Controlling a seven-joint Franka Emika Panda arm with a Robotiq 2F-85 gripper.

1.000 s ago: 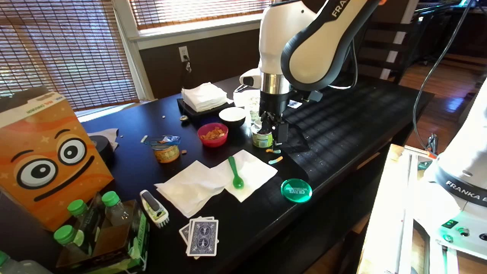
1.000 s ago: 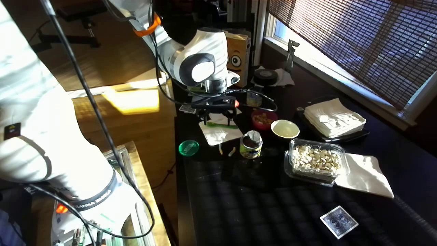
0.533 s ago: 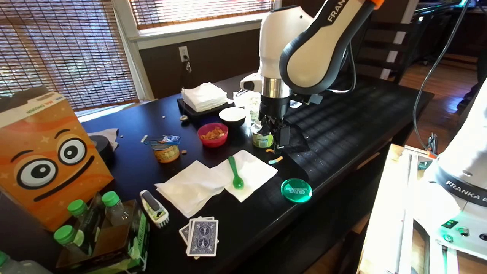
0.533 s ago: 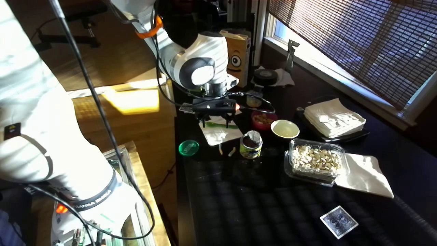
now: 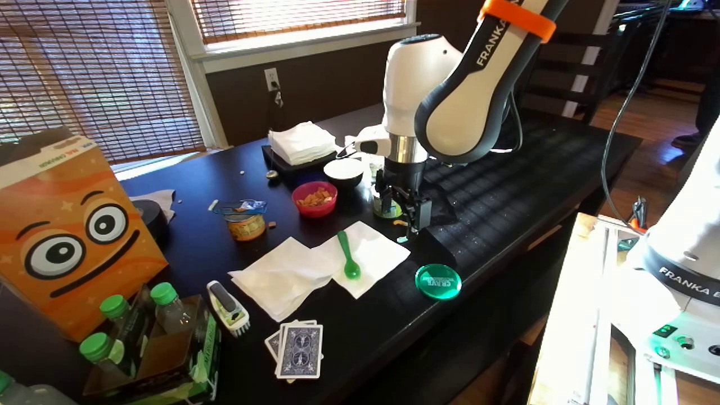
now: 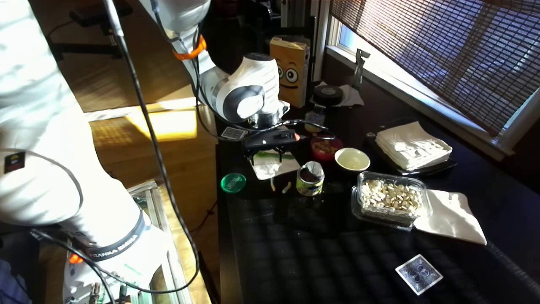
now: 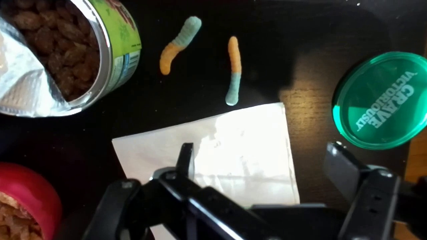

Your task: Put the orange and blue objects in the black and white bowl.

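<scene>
The hand, fingers apart, obscures part of the napkin and, in an exterior view, part of one orange-and-blue worm.

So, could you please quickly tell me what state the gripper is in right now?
Gripper: open, holding nothing.
</scene>
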